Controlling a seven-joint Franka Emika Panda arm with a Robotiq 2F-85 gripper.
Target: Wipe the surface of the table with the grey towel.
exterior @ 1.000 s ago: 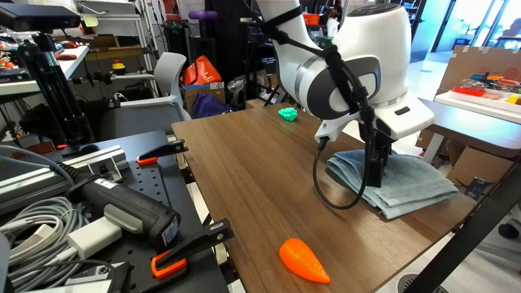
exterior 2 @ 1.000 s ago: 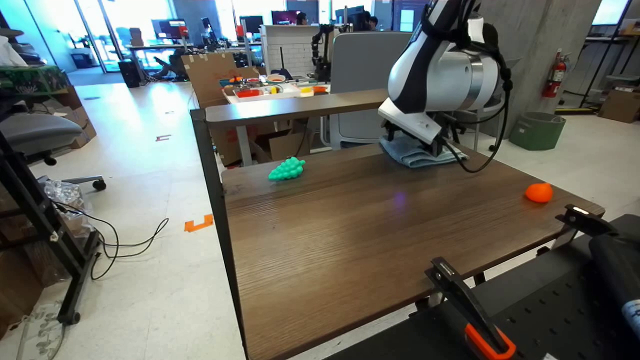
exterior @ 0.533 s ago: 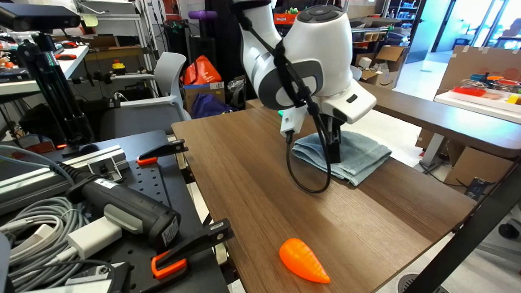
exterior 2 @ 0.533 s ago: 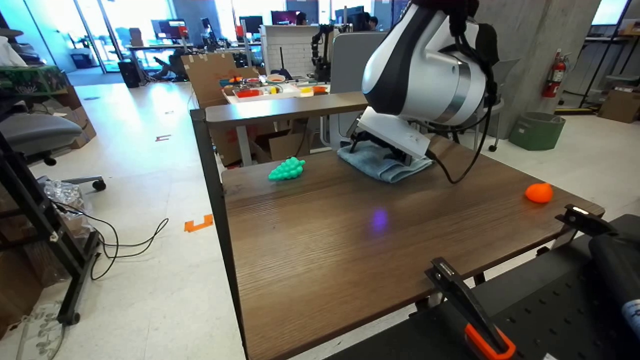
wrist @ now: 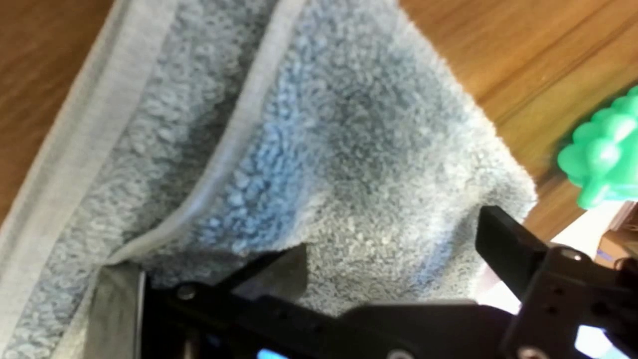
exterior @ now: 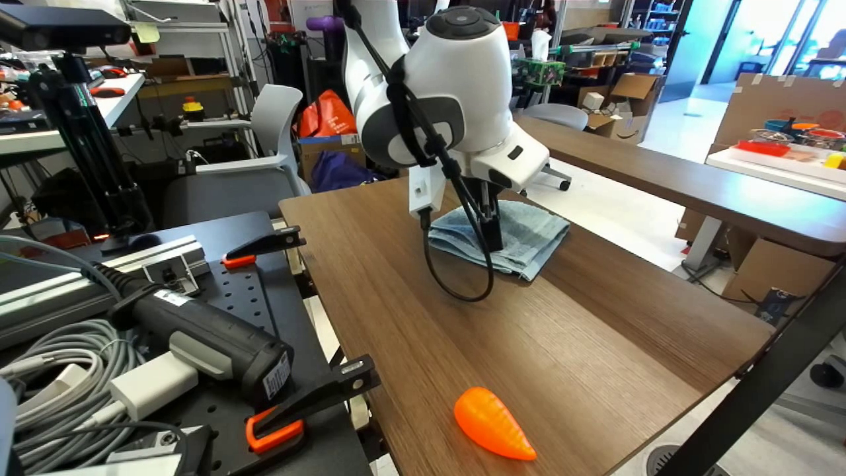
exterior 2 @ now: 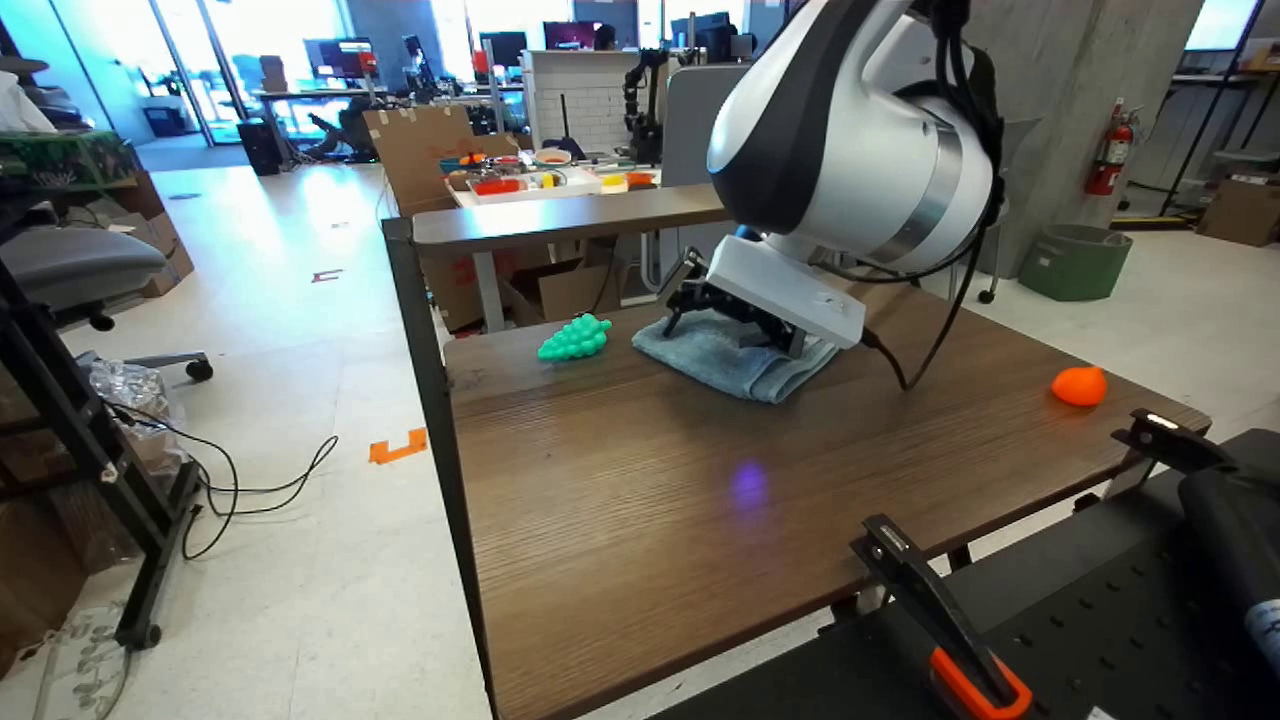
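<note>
Towel (wrist: 369, 159) lies on the surface (exterior 2: 640, 520) directly under widely parted jaws, centre of the wrist view; green toy (wrist: 605, 154) near, right edge.

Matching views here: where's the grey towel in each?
In an exterior view, the grey towel lies just right of centre, with an orange object below it.
In an exterior view, the grey towel is slightly right of centre, with a green bumpy object to its left.
In the wrist view, the grey towel spreads from the lower left across the middle.
Shared landmark: the gripper, seen against the grey towel in all three.
</note>
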